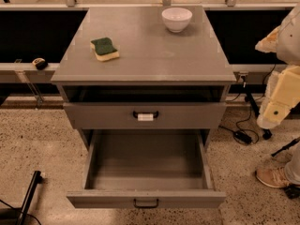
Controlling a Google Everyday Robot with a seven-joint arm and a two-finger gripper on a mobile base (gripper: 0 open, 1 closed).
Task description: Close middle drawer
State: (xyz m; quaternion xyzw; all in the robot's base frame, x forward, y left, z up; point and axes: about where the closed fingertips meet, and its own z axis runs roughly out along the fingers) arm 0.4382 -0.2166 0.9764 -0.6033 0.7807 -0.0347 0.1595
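The middle drawer [146, 198] is pulled far out toward me from the grey cabinet [140, 74]. Its inside [146, 161] is empty and its front carries a small plain black handle [146, 203]. Above it, the top drawer [187, 115], with a white tag [145, 117] on its handle, stands slightly out. The lowest drawer is hidden under the open one. My gripper [274, 110] is a pale yellow-white part at the right edge, higher than the top drawer and well clear of the cabinet, touching nothing.
A green and yellow sponge [104, 48] and a white bowl [176, 18] sit on the cabinet top. A person's shoe [274, 177] and black cables [241, 135] are on the floor at right. A black stand leg [28, 196] is at lower left.
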